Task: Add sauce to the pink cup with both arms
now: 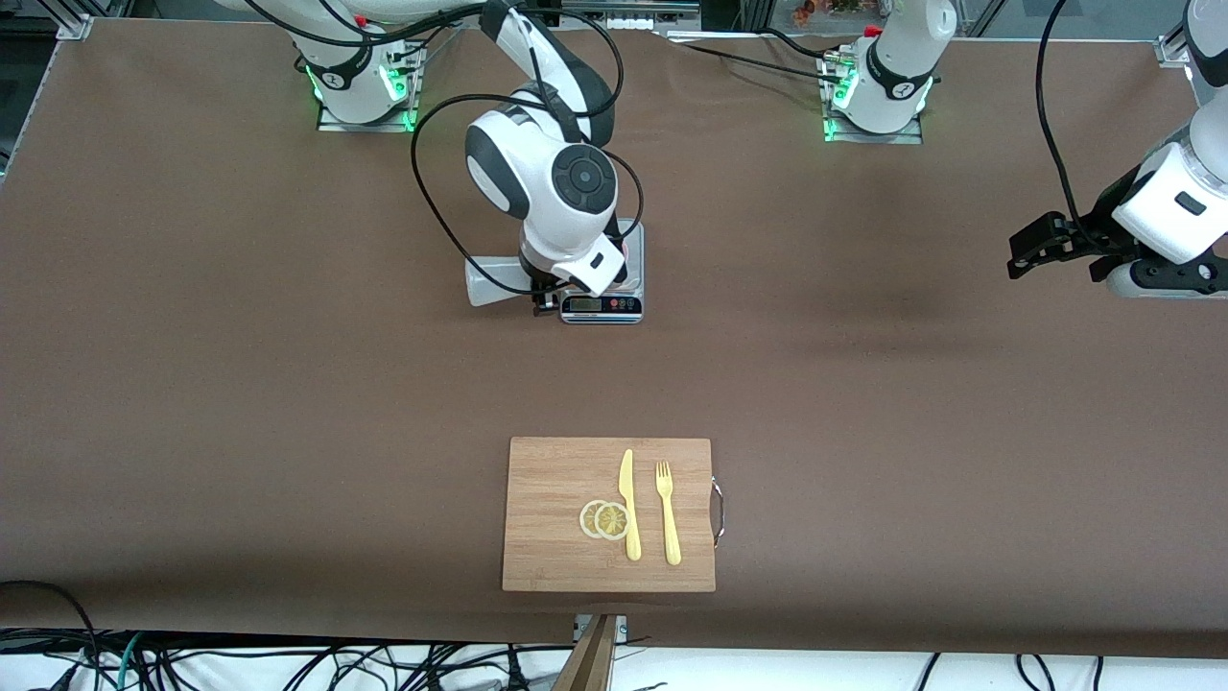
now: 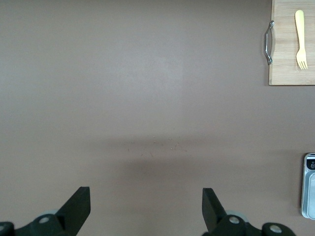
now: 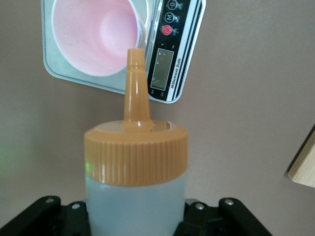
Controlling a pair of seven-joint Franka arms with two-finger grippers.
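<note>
The sauce bottle (image 3: 135, 196) is translucent white with an orange cap (image 3: 135, 152), and my right gripper (image 3: 135, 219) is shut on its body. Its nozzle (image 3: 134, 83) points toward the rim of the pink cup (image 3: 93, 34), which stands on the scale (image 3: 170, 64). In the front view the bottle (image 1: 494, 283) lies sideways beside the scale (image 1: 601, 307), and the right wrist hides the cup. My left gripper (image 1: 1031, 251) hangs open over bare table at the left arm's end, with nothing between its fingers (image 2: 78, 206).
A wooden cutting board (image 1: 556, 566) lies nearer to the front camera than the scale. It carries a yellow knife (image 1: 628, 504), a yellow fork (image 1: 668, 513) and two lemon slices (image 1: 604, 519). The left wrist view catches the board (image 2: 285, 59) and the scale's edge (image 2: 309, 187).
</note>
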